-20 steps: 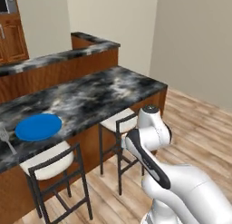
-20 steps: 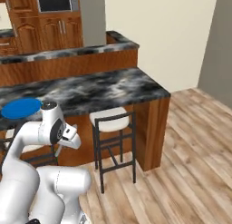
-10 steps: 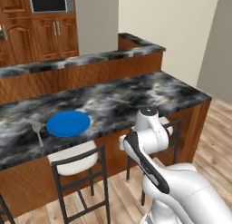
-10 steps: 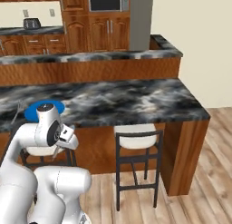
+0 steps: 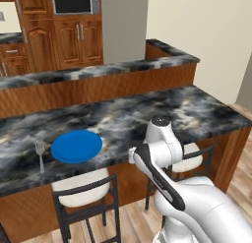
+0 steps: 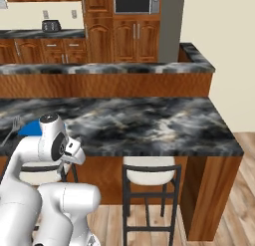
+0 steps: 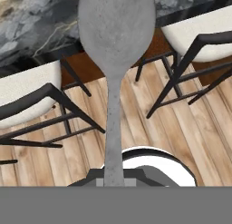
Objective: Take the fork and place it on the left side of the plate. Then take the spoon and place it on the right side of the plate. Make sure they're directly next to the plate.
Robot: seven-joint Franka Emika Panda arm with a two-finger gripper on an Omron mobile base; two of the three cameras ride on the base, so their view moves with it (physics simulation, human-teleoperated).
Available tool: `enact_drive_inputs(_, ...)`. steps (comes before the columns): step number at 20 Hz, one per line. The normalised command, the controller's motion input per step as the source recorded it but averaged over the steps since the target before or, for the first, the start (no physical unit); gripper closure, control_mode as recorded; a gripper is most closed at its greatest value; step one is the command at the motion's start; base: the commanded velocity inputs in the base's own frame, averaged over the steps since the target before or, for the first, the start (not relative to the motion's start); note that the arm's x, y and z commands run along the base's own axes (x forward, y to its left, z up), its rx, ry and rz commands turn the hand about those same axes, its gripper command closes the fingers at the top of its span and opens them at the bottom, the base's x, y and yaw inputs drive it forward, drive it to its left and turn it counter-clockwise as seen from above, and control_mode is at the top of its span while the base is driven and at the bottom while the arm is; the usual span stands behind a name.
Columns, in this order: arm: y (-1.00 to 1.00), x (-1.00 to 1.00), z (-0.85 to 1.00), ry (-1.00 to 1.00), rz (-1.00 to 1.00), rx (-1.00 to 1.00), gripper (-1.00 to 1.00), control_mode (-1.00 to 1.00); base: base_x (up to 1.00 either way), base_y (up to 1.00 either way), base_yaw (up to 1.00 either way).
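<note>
The spoon (image 7: 115, 32) fills the hand view, its oval bowl pointing away and its thin handle running down into my gripper (image 7: 113, 178), which is shut on it. The hand is held low in front of the counter, over the wooden floor between two stools. The blue plate (image 5: 76, 146) lies on the dark marble counter (image 5: 147, 119), and the fork (image 5: 39, 152) lies just to its left, tines pointing away. From the right base view the plate (image 6: 31, 128) peeks out behind my arm, with the fork (image 6: 14, 126) beside it.
Two white-cushioned stools (image 5: 78, 190) (image 5: 189, 161) stand under the counter's front edge. A raised ledge (image 5: 98, 72) runs along the counter's back. Wooden cabinets and a microwave (image 6: 135, 2) stand behind it. The counter ends at the right (image 6: 226, 140).
The whole picture has shifted as the base drove: counter, plate and fork now sit further right and nearer. The arm's pose and its hold on the spoon look unchanged.
</note>
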Motion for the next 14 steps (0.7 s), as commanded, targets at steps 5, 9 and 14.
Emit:
enact_drive_inputs(5, 0.0, 0.0, 0.0, 0.0, 0.0, 0.0, 1.0, 1.0, 0.52, 0.0, 0.14)
enact_drive_inputs(9, 0.0, 0.0, 0.0, 0.0, 0.0, 0.0, 1.0, 1.0, 0.28, 0.0, 0.01)
enact_drive_inputs(14, 0.0, 0.0, 0.0, 0.0, 0.0, 0.0, 1.0, 1.0, 0.0, 0.0, 0.0)
